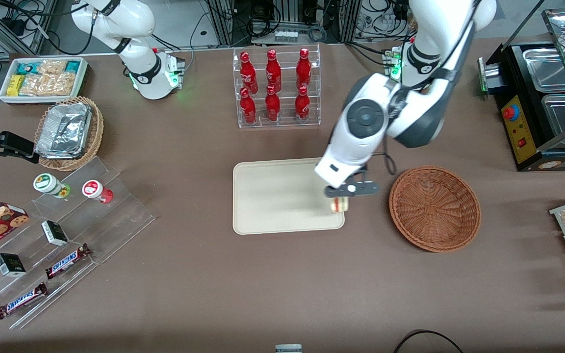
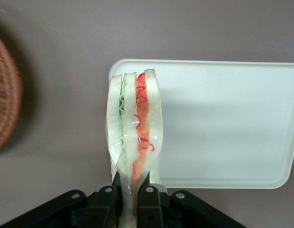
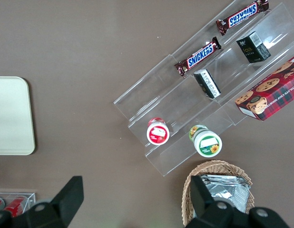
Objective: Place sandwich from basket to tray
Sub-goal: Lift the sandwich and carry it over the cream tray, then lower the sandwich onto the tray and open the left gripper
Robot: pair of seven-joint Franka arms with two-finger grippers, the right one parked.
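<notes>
Over the tray's (image 1: 282, 196) corner nearest the basket (image 1: 434, 208) I have the tool (image 1: 340, 198) clamped on the sandwich (image 1: 338, 205), which hangs wrapped in clear film with its cut edge facing the wrist camera. From the wrist, the fingers (image 2: 148, 202) pinch the wedge (image 2: 134, 142) at its narrow end, and the bread sits right above the tray (image 2: 223, 128) rim, partly over bare worktop (image 1: 263, 274). The basket (image 2: 4, 95) looks empty to me, so the carry is nearly done. For a good placement I would move further over the tray's middle before lowering, so the wedge cannot land on the rim and tip off. Then I'd descend slowly and let go only once the bread touches down.
</notes>
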